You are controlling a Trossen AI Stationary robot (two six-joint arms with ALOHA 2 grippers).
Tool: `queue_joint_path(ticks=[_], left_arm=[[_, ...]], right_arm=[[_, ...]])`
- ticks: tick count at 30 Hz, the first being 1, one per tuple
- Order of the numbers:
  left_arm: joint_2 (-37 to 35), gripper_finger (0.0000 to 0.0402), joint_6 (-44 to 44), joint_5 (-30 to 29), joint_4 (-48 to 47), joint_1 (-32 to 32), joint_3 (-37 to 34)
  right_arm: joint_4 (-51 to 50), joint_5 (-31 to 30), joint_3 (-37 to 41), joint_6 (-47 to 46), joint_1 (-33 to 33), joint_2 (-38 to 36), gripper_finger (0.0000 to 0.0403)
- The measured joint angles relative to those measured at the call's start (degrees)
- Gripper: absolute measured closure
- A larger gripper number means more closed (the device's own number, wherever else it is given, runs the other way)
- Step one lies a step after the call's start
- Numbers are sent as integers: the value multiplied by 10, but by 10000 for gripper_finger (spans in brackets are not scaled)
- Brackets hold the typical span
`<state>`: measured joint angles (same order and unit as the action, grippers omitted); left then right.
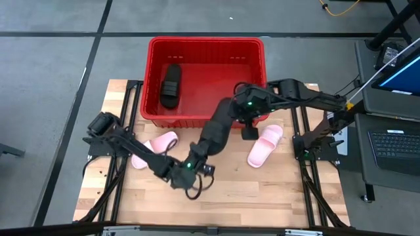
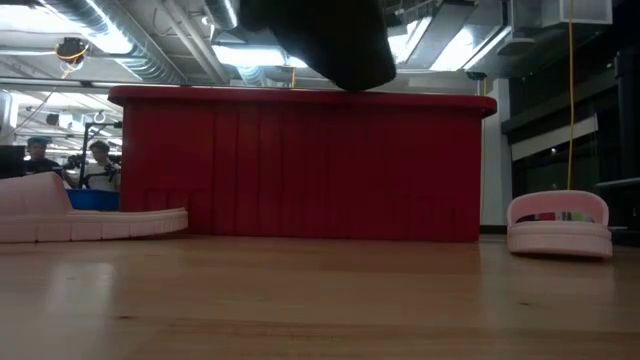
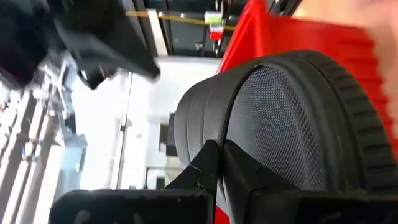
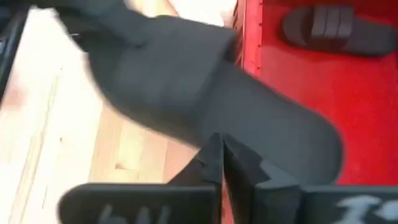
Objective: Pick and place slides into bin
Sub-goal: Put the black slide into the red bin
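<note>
A black slide (image 1: 215, 131) hangs in the air over the table's middle, with my left gripper (image 1: 195, 161) shut on its near end; its far end reaches toward the red bin (image 1: 152, 65). The low view shows it high above the bin's front wall, black slide (image 2: 335, 40). Another black slide (image 1: 170, 85) lies on the bin's floor at the left. My right gripper (image 4: 221, 163) is shut and stands over the held slide's far end, by the bin's near wall. Two pink slides (image 1: 155, 147) (image 1: 264, 145) lie on the table. My left gripper pinches the black slide's near end (image 3: 219, 144) between its two fingers, at the edge where its smooth outer face meets the textured inner face. The fingers come in about level from the table's near left. The slide is lifted clear and stretches away toward the bin. Whether my right gripper touches the slide, I cannot tell.
The bin's near wall (image 2: 300, 165) stands just beyond the held slide. One pink slide (image 2: 60, 212) lies at the left and the other (image 2: 560, 226) at the right. Bare wood (image 1: 262, 190) lies toward the near edge. People sit far behind the table at the left.
</note>
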<state>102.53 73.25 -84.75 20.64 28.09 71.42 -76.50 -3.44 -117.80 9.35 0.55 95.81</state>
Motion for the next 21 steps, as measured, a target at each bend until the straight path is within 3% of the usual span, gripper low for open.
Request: queue_joint_path(ticks=[8,11,21], left_arm=[[-46,398,4,5,-1,-71,0],[-64,398,10,13,-2,-101,0],[-99,398,62,74,-3,-207,0]], right_arm=[[8,-3,0,35,-16,-48,398],[19,-33,0,51,-23,-58,396],[28,-37,1,97,-80,-59,397]])
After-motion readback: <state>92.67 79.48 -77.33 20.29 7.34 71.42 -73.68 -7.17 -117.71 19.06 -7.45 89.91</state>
